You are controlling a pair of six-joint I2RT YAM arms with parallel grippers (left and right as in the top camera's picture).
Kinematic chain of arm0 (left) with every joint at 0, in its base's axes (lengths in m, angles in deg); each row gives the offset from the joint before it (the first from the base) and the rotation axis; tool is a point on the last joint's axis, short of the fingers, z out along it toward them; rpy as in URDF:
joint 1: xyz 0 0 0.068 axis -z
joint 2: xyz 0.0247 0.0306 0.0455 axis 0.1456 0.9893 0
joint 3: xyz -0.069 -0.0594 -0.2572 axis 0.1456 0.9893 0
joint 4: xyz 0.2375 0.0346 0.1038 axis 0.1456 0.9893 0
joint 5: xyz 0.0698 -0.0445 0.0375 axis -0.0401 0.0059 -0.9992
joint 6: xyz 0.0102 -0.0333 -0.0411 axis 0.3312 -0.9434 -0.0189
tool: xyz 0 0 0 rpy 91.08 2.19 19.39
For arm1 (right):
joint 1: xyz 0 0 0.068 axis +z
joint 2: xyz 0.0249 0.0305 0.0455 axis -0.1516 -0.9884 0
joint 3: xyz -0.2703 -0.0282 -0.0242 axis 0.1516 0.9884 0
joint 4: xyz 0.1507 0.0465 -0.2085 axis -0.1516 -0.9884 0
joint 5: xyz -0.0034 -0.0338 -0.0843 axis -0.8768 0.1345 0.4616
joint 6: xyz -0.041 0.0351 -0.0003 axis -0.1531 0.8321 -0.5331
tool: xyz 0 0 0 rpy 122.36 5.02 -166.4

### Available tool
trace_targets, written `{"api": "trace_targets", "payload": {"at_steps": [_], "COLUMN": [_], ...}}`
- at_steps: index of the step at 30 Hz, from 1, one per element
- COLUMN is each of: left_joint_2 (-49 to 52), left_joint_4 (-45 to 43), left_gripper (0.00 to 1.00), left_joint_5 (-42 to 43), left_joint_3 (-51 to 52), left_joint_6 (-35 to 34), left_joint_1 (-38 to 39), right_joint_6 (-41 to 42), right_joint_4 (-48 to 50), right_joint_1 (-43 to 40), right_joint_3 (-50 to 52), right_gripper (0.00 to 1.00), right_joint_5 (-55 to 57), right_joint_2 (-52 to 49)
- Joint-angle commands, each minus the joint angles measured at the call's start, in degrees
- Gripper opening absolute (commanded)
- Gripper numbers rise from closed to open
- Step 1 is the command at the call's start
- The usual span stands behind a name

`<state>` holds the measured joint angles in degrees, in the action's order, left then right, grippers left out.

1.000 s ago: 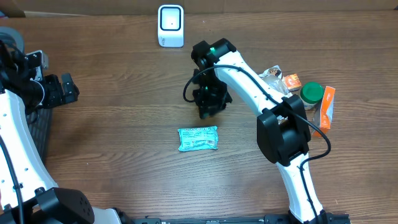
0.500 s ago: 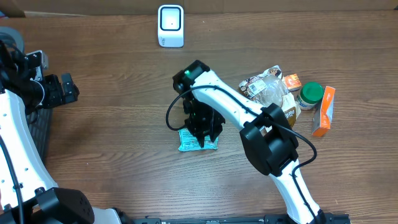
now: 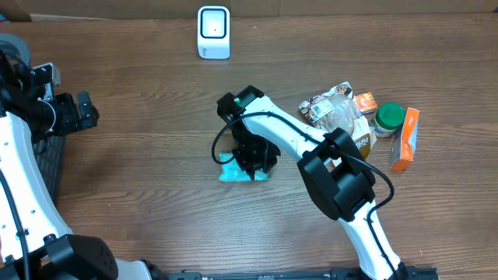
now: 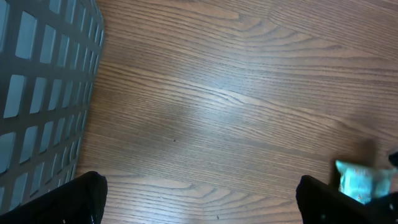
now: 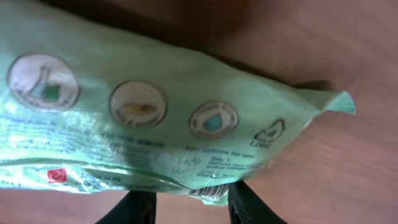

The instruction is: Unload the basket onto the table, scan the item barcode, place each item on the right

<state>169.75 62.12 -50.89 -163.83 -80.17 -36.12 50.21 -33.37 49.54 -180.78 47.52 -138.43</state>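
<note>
**Two grippers inspected: right gripper [image 3: 253, 159] on teal packet [image 3: 231, 173], left gripper [image 3: 78, 111] empty**

Overhead: The right gripper is lowered over the teal packet near the middle of the wooden table [image 3: 140, 194] and covers most of it. The white scanner [image 3: 213, 33] stands at the far edge, well apart from the packet. A snack bag [image 3: 334, 109], green-lidded jar [image 3: 390, 117] and orange box [image 3: 405, 140] are grouped at the right. The left gripper sits at the left edge, well away from the packet.

Left wrist: Both fingers [image 4: 87, 196] stand wide apart over bare wood, with nothing between them. A dark mesh basket [image 4: 37, 93] lies at the left. The packet [image 4: 364, 180] shows at the lower right.

Right wrist: The packet [image 5: 155, 124] fills the frame, printed icons facing the camera. Its lower edge runs between the two fingers [image 5: 134, 208], and the jaws are not yet closed on it.
</note>
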Motion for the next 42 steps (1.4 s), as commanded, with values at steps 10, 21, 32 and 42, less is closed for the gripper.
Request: {"api": "trace_targets", "payload": {"at_steps": [10,21,32,42], "left_joint_2": [-0.31,-0.31,-0.31,-0.31], "left_joint_4": [-0.09,-0.09,-0.09,-0.09], "left_gripper": [0.99,1.0,0.99,1.0], "left_joint_5": [0.46,0.46,0.46,0.46], "left_joint_3": [0.04,0.04,0.04,0.04], "left_joint_6": [1.51,1.49,1.51,1.51], "left_joint_1": [0.39,0.39,0.39,0.39], "right_joint_6": [-33.16,-48.48,-4.42,27.19], "right_joint_4": [19.3,39.74,41.99,47.25], "right_joint_1": [-0.39,-0.39,-0.26,4.2], "right_joint_3": [0.17,0.13,-6.56,-4.83], "right_gripper": [0.35,0.38,0.21,0.08], "right_joint_5": [7.41,5.68,-9.99,-10.34], "right_joint_2": [1.7,1.7,3.28,-3.04]}}
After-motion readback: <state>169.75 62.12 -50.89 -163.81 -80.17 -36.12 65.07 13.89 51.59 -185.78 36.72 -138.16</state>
